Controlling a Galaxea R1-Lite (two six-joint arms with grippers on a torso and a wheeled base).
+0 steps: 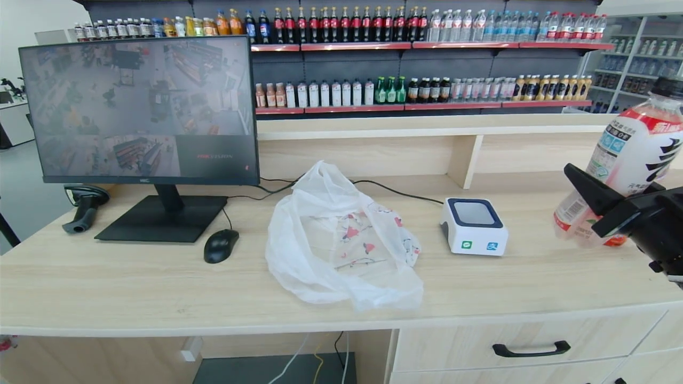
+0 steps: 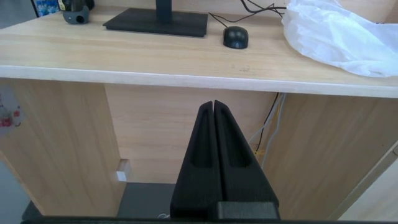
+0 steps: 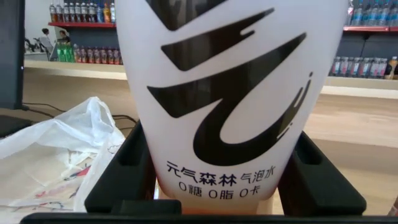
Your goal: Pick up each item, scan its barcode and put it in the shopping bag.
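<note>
Head view puts the drink bottle (image 1: pixel 632 149) at 3 o'clock, pinched across its lower half by the right claw (image 1: pixel 589 204). It is tilted, with its dark cap leaning toward 1 o'clock and its base toward 7 o'clock, above the pale wooden surface (image 1: pixel 133 288). In the right wrist view the bottle's white label stands between the two black fingers (image 3: pixel 121 180).

The white plastic shopping bag (image 1: pixel 341 240) lies crumpled on the surface near the middle, its handles up at 12 o'clock. At 3 o'clock from the bag, just beside it, sits the small white barcode scanner (image 1: pixel 474 226) with its window facing up, between the bag and the held bottle.

At 9 o'clock from the bag is a black mouse (image 1: pixel 220 245). A monitor (image 1: pixel 139 106) stands at 10 o'clock and a handheld scanner (image 1: pixel 82 205) lies past its stand.

The left claw (image 2: pixel 214 107) hangs in front of the surface's front edge, fingers pressed together on nothing.
</note>
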